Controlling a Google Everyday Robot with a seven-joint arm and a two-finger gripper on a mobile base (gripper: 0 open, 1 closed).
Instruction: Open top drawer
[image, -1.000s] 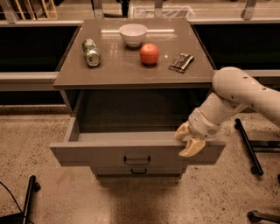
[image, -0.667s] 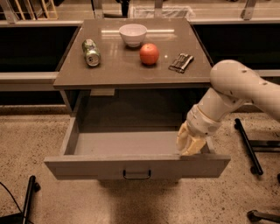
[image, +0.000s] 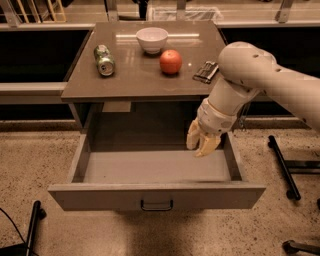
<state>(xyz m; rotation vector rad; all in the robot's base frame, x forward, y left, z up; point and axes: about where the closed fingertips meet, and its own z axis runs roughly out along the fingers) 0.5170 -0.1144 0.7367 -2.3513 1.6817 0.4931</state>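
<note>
1. The top drawer (image: 155, 196) has slid further out of the desk (image: 130, 82) than it stood a second ago. Its front now hides the lower drawer fronts that showed beneath it then.
2. The claw (image: 201, 141) was down at the right end of the front's upper edge a second ago. It now hangs above the rear right part of the tray (image: 150, 166), apart from the front.
3. The claw is partly open, not clenched. Nothing shows in it, and it looks clear of the drawer.
4. Judged from this, the pull looks as good as done. The tray lies bare to nearly its full depth, and what remains is probably only to draw the arm away.
5. The drawer is a flat grey-brown panel with square edges and a matt finish. It carries a small dark loop handle (image: 156, 205) at mid-width, and the tray is plain smooth grey.
6. The desk top is smooth with a slight sheen and bears several things:
   - a dented can (image: 104, 60) on its side
   - a white round bowl (image: 152, 39)
   - a red-orange round fruit (image: 171, 62)
   - a dark flat packet (image: 206, 72)
7. The claw is pale yellow and rounded, on a smooth cream arm. The floor (image: 30, 155) is speckled stone.
</note>
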